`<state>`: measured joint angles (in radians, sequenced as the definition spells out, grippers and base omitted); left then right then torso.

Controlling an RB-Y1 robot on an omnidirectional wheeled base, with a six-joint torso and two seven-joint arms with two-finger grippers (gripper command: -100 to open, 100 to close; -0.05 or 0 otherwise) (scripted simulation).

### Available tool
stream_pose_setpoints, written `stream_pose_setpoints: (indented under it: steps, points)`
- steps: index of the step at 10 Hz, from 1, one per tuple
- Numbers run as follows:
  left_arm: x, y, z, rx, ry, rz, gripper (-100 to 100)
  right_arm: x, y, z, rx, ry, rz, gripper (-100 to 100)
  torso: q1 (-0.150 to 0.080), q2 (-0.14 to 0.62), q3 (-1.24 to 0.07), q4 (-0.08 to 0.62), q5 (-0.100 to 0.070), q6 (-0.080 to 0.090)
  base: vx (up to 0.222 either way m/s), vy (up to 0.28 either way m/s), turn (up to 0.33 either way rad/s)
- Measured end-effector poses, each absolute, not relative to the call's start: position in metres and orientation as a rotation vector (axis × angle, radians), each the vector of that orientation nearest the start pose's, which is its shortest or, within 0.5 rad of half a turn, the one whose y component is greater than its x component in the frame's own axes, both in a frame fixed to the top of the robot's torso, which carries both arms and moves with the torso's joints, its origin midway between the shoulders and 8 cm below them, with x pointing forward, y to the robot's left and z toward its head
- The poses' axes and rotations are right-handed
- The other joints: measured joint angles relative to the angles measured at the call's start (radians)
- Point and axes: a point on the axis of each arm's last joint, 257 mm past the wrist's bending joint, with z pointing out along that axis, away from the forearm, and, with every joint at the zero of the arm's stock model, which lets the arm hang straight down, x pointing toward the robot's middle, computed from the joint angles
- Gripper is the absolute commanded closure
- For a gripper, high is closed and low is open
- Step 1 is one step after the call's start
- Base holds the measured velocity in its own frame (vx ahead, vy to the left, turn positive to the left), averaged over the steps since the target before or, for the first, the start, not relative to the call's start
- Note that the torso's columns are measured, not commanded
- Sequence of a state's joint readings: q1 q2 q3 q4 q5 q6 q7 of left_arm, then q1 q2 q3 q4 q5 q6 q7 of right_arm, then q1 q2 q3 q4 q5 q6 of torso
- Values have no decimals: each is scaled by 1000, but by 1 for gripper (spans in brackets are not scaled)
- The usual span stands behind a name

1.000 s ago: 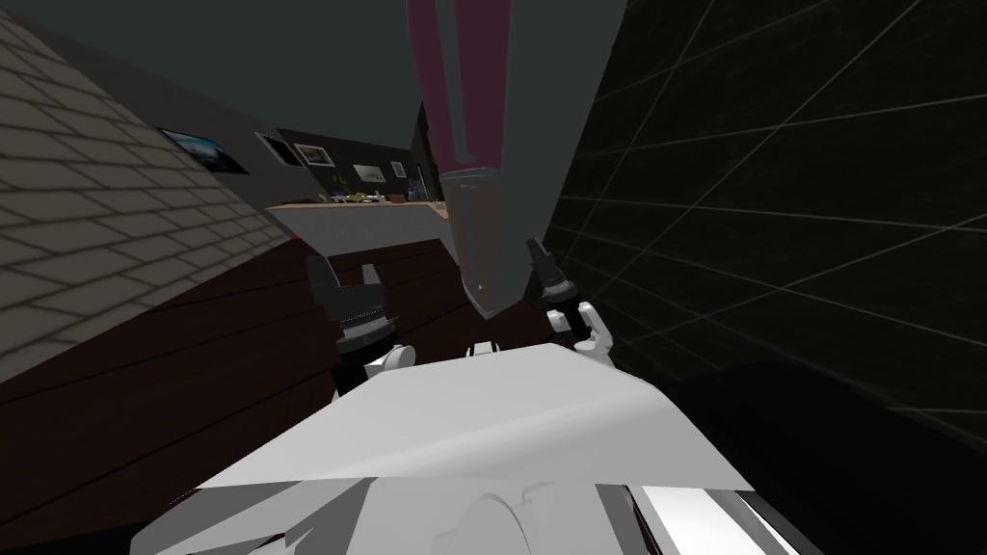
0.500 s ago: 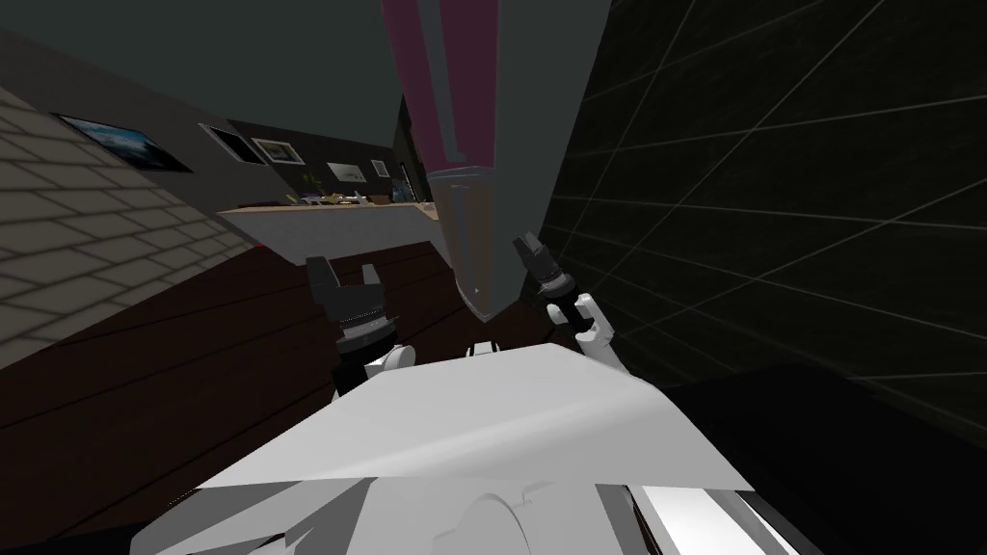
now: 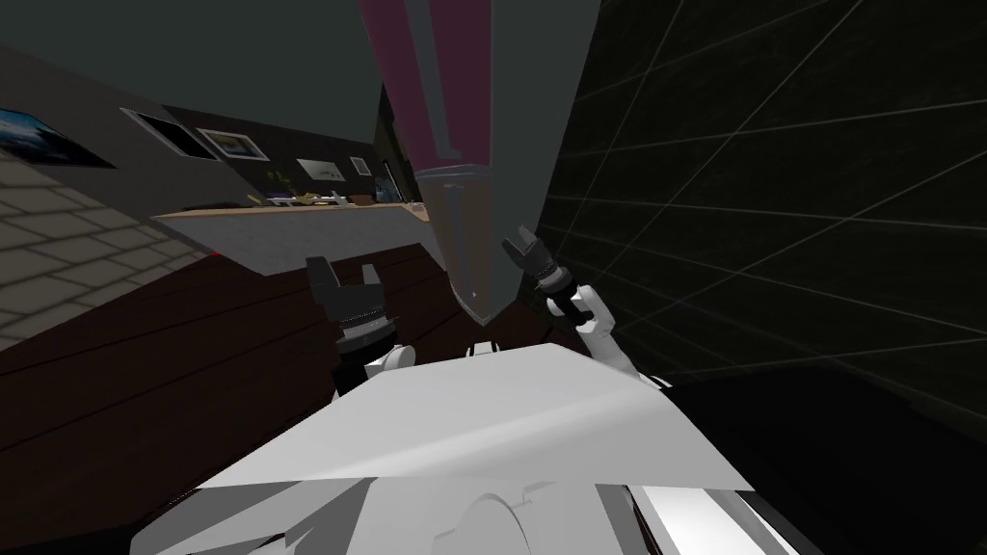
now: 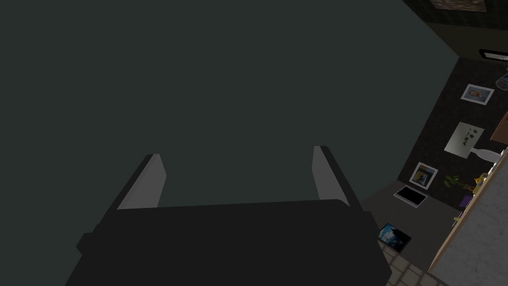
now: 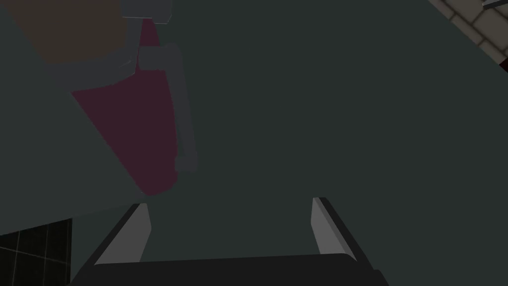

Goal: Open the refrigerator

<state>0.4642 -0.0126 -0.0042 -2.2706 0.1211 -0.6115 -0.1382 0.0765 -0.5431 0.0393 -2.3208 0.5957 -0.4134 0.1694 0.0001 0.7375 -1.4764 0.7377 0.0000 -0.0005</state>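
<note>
The refrigerator [image 3: 472, 145] is standing upright on the dark plank floor [image 3: 173, 356] straight ahead of me. Its long axis is running vertically, so in the head view it is rising from a lower corner close in front of me to the top edge. It is grey with a maroon upper panel and a beige lower panel. The panelled face is looking toward my left, and a plain grey face is looking toward the dark tiled wall [image 3: 771, 193] on my right (the slant of all three is the camera's own).

The right end effector [image 3: 520, 247] is hovering close beside that plain grey face, low on the cabinet near its lower corner; I cannot tell whether it is touching. Its two fingers are standing spread wide apart and are gripping nothing. In the right wrist view it is pointing up along the refrigerator, where a grey bar handle [image 5: 179, 109] is lying lengthwise along the edge of a maroon panel, well apart from the fingertips.

The left end effector [image 3: 345, 275] is hovering over the floor to the refrigerator's left, apart from it, fingers likewise spread and empty.
</note>
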Motion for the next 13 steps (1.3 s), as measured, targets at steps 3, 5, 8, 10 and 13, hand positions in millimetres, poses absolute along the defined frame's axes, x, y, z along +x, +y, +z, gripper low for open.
stream_pose_setpoints:
  steps: [3,5,8,10,13]
  points:
    - [325,290,51,-594,461,-1285,0,354,-100,107,-605,820,663,-100,0,0,0,0,0,1,76,66,-138]
    - [325,290,51,-594,461,-1285,0,353,-90,109,-682,800,607,-100,1,0,0,0,0,1,86,75,-151]
    - [325,290,51,-594,461,-1285,0,354,-77,112,-781,768,527,-100,-1,1,1,0,0,0,77,64,-161]
    - [325,290,51,-594,461,-1285,0,355,-69,114,-847,742,470,-100,0,1,1,0,0,0,71,76,-147]
    - [325,290,51,-594,461,-1285,0,357,-56,118,-949,695,377,-100,1,0,0,0,0,1,97,99,-158]
